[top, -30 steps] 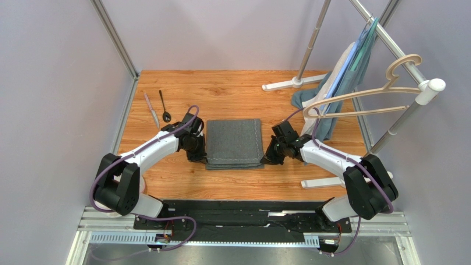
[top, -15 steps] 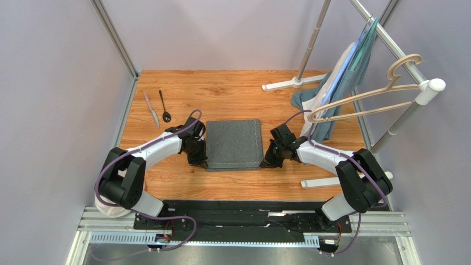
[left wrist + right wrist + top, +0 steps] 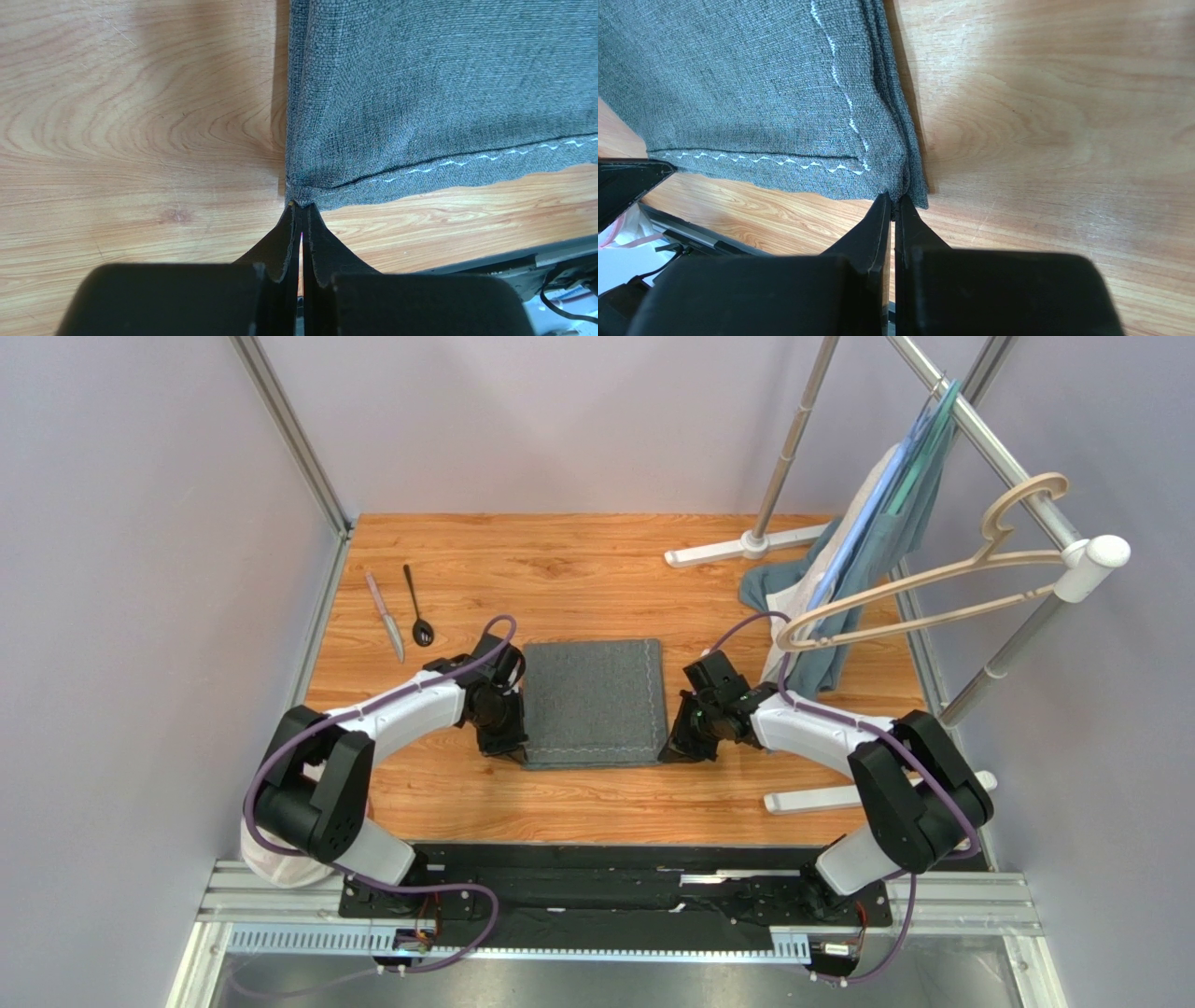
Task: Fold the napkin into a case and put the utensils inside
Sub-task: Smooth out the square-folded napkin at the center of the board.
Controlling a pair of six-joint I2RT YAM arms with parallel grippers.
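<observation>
**Desk:** Surface and room?

**Me:** Wood-grain bench (image 3: 589,560), with pale grey walls (image 3: 561,420) around it. A metal rack (image 3: 793,434) stands at the far right. A teal-grey garment (image 3: 877,532) and an off-white one hang from it, and a pale hanger (image 3: 898,585) sits on its rail.

**Desk:** Task items?

**Me:** The napkin (image 3: 592,703) lies folded flat mid-bench, between my two arms. I have the left gripper (image 3: 300,210) clenched on its near left corner and the right gripper (image 3: 892,199) clenched on its near right corner. The knife (image 3: 385,615) and spoon (image 3: 418,605) lie side by side at the far left, apart from each other and well away from the napkin.

**Desk:** Change from a second ago?

**Me:** Both elbows have swung inward. The napkin outline looks slightly narrower. Knife and spoon are unmoved.

**Desk:** Count?

**Me:** One napkin, one knife, one spoon, two grippers, two garments. One hanger that I can make out.
</observation>
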